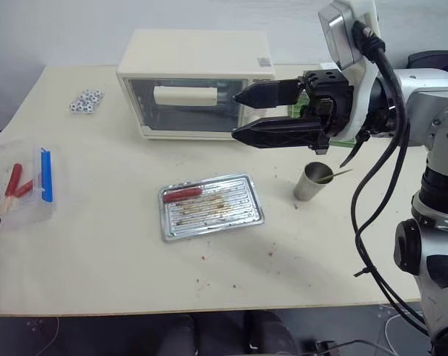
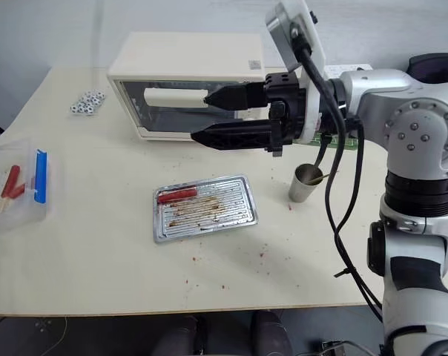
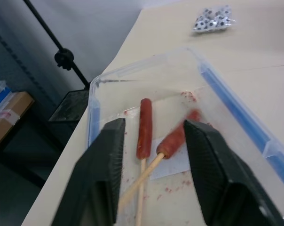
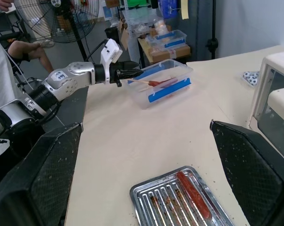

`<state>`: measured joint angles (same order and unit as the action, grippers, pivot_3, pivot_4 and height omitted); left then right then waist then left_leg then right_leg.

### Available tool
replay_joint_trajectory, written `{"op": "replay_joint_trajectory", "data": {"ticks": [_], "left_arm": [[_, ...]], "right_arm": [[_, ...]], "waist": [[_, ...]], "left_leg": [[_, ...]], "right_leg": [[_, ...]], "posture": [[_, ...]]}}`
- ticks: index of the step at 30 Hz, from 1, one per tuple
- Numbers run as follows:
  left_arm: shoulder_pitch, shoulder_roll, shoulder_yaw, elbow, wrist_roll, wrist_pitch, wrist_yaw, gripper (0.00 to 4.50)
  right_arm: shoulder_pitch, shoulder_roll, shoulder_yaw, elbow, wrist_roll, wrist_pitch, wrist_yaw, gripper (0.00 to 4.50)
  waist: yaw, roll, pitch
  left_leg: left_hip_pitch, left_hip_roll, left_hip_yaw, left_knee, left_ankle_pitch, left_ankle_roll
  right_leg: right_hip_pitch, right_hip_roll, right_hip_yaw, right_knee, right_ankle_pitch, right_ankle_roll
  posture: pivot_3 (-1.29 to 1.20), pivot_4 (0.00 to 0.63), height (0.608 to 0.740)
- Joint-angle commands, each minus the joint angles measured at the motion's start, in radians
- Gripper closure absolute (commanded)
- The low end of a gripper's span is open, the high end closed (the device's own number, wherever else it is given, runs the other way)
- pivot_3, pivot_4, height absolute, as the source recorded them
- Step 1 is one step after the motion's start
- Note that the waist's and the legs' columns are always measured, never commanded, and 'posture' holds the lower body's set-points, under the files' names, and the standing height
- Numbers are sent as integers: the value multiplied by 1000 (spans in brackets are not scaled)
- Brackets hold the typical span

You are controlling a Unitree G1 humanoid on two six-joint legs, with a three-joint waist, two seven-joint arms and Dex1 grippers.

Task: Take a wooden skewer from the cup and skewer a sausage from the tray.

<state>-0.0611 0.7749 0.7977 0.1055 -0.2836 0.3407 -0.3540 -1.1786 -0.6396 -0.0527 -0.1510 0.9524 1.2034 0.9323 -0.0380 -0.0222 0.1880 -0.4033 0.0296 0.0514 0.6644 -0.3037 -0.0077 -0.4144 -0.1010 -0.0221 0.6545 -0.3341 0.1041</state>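
- My right hand (image 1: 248,113) hangs above the desk (image 1: 98,245), fingers spread wide, nothing between them, pointing level twd my left, in front of the toaster oven (image 1: 194,81).
- Below that hand, a bit nearer me: the tray (image 1: 242,215), w/ one sausage (image 1: 182,194) lying along its far left part, brown grease on the ribs.
- Cup (image 1: 311,182) stands under the right wrist, just right of the tray, apart from it; a wooden skewer (image 1: 335,176) pokes out of it, leaning right.
- My left hand (image 3: 153,162) is at the near end of the clear plastic box (image 3: 236,106), fingers apart, gripping nothing.
- Between and just past those fingers: two skewered sausages (image 3: 144,127) lying in the box, sticks pointing back twd the hand, one stick crossing the other.
- Box has blue clips on its long sides and sits at the desk's left edge.
- Beyond the box, well apart: a small bag of black-and-white balls (image 3: 213,19).
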Motion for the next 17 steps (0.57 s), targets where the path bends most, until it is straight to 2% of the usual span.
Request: {"op": "replay_joint_trajectory", "data": {"ticks": [1,6,11,14,17], "left_arm": [[67,12,110,-138,-68,72,-21,1425],[216,0,304,-323,-197,274,-56,1425],[379,-33,508,-430,-299,420,-103,1425],[470,-80,570,-465,-333,451,-126,1425],[502,-104,574,-477,-341,449,-121,1425]], "right_arm": [[8,-28,-26,-14,0,-26,12,0],[44,-85,26,7,-62,-79,81,0],[73,-122,74,35,-144,-159,140,0],[75,-119,79,51,-162,-178,157,0],[74,-111,80,61,-173,-185,166,0]], "waist": [[-4,0,0],[-15,0,0],[-22,-1,0],[-19,0,0],[-18,0,0]], "left_leg": [[0,0,0,0,0,0],[0,0,0,0,-1,-1],[0,0,0,0,-2,1],[1,0,0,-1,-2,1],[1,0,0,-1,-3,1]], "right_leg": [[0,0,0,0,0,0],[0,-2,0,-1,0,0],[0,-2,0,-6,0,0],[0,-2,0,-6,0,-1],[0,-2,0,-6,0,-1]], "posture": [[0,150,740],[0,150,740],[0,150,740],[0,150,740],[0,150,740]]}}
